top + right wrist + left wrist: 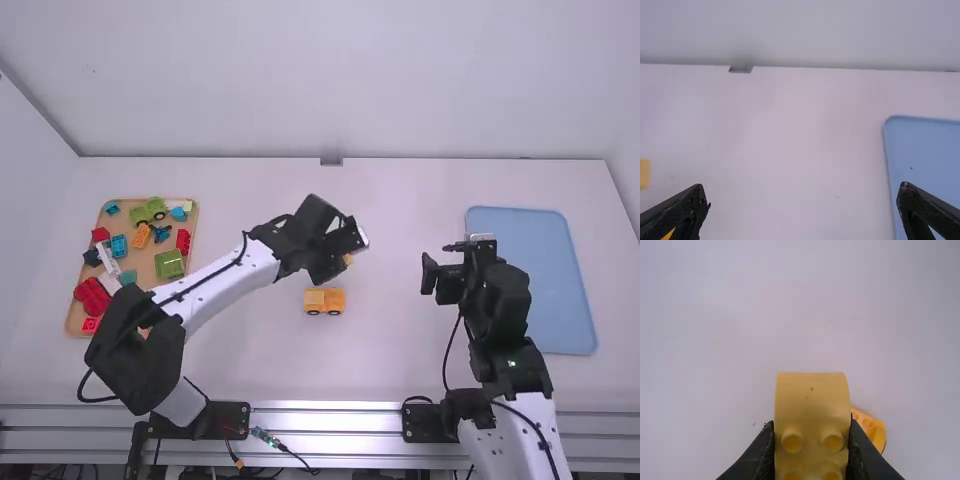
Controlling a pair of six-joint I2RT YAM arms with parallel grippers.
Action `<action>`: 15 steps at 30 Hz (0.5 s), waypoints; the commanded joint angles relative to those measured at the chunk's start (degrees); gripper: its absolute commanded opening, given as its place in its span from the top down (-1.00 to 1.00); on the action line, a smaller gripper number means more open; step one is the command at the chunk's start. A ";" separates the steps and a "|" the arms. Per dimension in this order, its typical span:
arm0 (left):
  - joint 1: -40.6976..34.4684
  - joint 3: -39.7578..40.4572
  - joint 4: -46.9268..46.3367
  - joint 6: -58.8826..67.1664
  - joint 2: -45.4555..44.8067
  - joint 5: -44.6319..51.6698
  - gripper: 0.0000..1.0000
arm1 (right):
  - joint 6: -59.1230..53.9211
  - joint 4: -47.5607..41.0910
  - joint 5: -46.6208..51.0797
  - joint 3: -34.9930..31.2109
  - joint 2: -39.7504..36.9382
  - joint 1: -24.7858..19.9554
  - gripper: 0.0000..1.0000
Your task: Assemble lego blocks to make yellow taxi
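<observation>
My left gripper (346, 258) is over the middle of the table, just beyond the orange-yellow car base (324, 301), which stands on its wheels. In the left wrist view, the left gripper (812, 440) is shut on a yellow block (812, 400) with round studs; part of the car base (872, 430) shows beyond it. My right gripper (437, 262) stands right of the car base with nothing held. In the right wrist view, the right gripper (802, 197) has its fingers wide apart, and the yellow block (644, 174) shows at the left edge.
A wooden tray (150, 262) of green, red, blue and orange blocks lies at the far left, behind the left arm's links. A blue tray (535, 270) lies at the right, beside the right arm.
</observation>
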 commanded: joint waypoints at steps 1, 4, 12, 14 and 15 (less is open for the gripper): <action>-2.71 -0.44 0.57 4.63 2.51 1.55 0.97 | -0.07 -1.92 -0.11 0.00 -4.28 0.22 -0.99; -4.20 -0.42 1.88 7.06 4.39 5.07 0.97 | 0.00 -4.92 0.90 0.00 -8.22 0.96 -0.99; -8.39 -0.33 3.50 8.68 10.08 3.13 0.97 | 0.55 -8.59 4.61 0.00 -14.16 2.71 -0.99; -10.10 -0.33 3.80 10.69 11.67 3.19 0.97 | 0.55 -8.59 4.68 0.00 -14.38 2.73 -0.99; -10.78 -0.33 4.31 10.60 12.35 3.15 0.97 | 0.57 -8.63 4.96 0.00 -14.45 2.49 -0.99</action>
